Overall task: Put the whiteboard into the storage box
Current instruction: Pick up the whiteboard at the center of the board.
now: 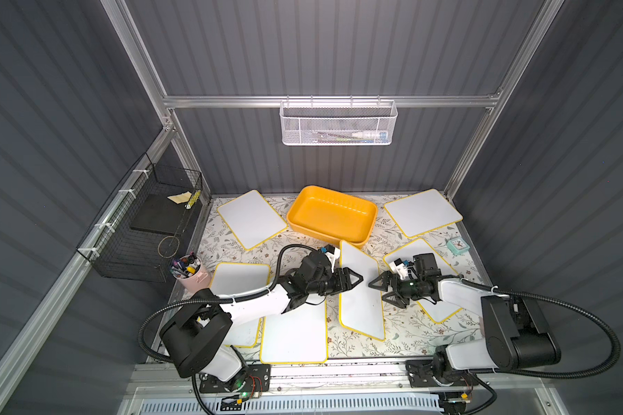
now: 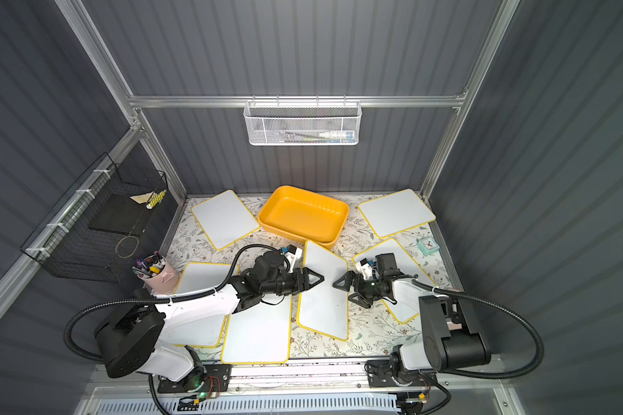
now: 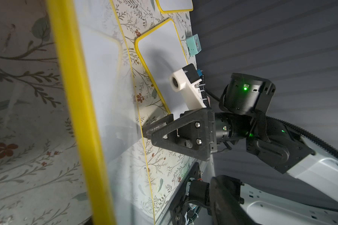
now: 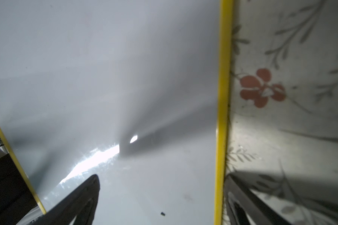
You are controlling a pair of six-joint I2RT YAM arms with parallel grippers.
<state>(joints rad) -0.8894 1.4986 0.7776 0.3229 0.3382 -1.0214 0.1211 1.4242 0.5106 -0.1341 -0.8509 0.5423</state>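
Note:
A white whiteboard (image 1: 361, 305) with a yellow rim stands tilted mid-table in both top views, also (image 2: 324, 305). Its far corner lies at the near rim of the empty yellow-orange storage box (image 1: 339, 196) (image 2: 313, 196). My left gripper (image 1: 358, 279) (image 2: 321, 278) is at the board's left edge, jaws apart. In the left wrist view only one finger (image 3: 222, 194) shows, clear of the board's face (image 3: 105, 97). My right gripper (image 1: 376, 291) (image 4: 162, 177) (image 3: 147, 133) is open, with the board's right yellow edge (image 4: 222, 97) between its fingers.
Several more whiteboards lie flat around: (image 1: 250, 219), (image 1: 423, 215), (image 1: 294, 334). A teal clock (image 1: 457, 245) sits at the right. A pink cup of pens (image 1: 191, 271) stands at the left. A black wire basket (image 1: 148, 230) and a white mesh basket (image 1: 339, 124) hang on the walls.

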